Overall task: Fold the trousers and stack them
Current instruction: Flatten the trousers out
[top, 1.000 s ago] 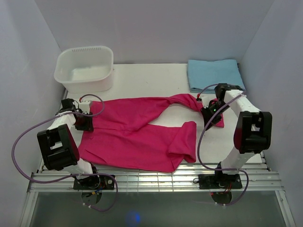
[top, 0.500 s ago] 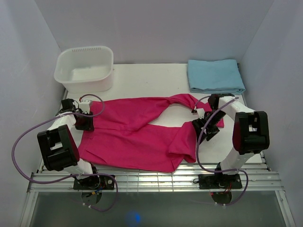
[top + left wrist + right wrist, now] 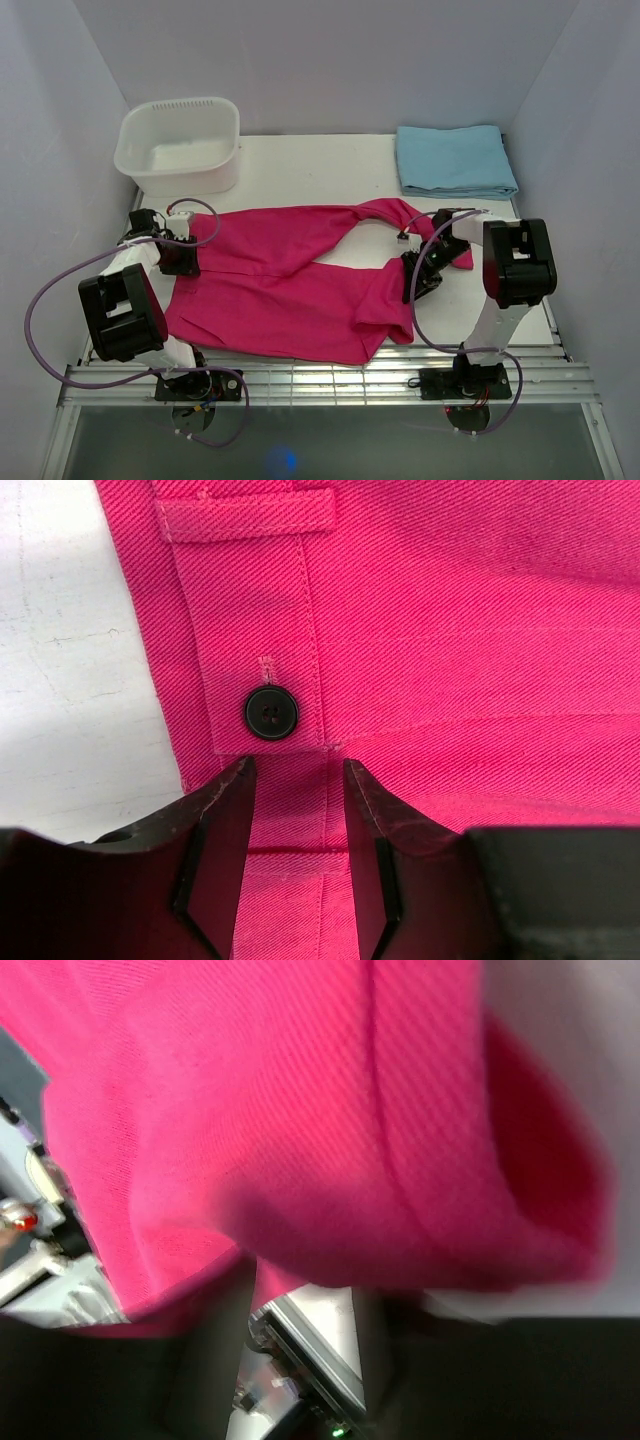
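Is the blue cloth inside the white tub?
No, the blue cloth lies flat at far right, apart from the tub at far left.

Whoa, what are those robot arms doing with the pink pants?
Two robot arms are working on folding the trousers, which lie spread out on the table. The left end effector sits at the waistband, fingers a little apart, beside a black button. The right end effector is at the end of the near leg; pink fabric fills its camera, so its grip is hidden. A white tub and a blue cloth sit at the back.
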Robot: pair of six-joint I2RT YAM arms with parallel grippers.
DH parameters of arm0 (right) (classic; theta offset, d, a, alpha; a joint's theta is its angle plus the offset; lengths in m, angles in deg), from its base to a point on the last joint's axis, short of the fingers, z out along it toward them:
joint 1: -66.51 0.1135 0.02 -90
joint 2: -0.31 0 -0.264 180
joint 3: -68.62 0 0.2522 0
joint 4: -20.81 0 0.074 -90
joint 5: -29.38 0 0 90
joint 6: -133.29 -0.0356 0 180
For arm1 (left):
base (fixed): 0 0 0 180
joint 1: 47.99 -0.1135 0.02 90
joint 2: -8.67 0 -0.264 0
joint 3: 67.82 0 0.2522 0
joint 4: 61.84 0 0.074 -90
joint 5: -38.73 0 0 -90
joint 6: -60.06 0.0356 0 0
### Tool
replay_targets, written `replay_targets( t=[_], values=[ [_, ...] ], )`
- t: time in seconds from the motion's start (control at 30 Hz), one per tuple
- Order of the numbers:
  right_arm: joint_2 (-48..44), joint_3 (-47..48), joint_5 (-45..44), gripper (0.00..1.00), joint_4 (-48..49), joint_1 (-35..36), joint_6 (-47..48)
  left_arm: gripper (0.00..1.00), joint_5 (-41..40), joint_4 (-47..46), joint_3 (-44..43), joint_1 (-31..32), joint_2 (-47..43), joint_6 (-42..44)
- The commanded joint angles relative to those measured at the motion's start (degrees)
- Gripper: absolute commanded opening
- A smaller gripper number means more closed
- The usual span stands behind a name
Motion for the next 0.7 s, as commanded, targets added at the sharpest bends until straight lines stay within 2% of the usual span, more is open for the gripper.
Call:
replay_targets(
  t=[0.0,0.07,0.27,0.43,0.5,0.57,0.6,0.67],
  values=[
    [2.2,0.0,1.3,0.26,5.5,0.5,-1.0,0.51,0.8,-0.3,-0.7,0.0,-1.6,-0.5],
    [0.3,0.8,-0.5,0.08,2.7,0.4,0.2,0.51,0.7,-0.3,-0.7,0.0,-1.4,-0.4],
    [-10.0,5.8,-8.8,0.08,-6.2,-1.2,3.4,0.48,-0.2,-1.7,0.7,0.0,-0.5,0.2],
    [-9.7,15.5,-21.2,0.08,-10.7,1.0,-0.3,0.47,-0.7,-3.6,2.9,0.0,-1.1,1.3],
    [-7.8,17.4,-24.6,0.08,-10.9,6.1,-2.2,0.46,-1.0,-4.0,3.5,0.0,-1.3,1.6],
    [-7.9,16.8,-28.6,0.08,-7.0,11.7,-3.1,0.46,-1.4,-3.9,3.6,0.0,-1.7,1.7],
    [-6.9,16.9,-30.1,0.08,-6.1,16.7,-3.2,0.46,-1.4,-3.9,3.6,0.0,-1.9,1.6],
    [-4.9,18.6,-28.3,0.08,-5.3,21.1,-3.9,0.46,-1.5,-3.6,3.5,0.0,-2.6,1.9]
  ],
)
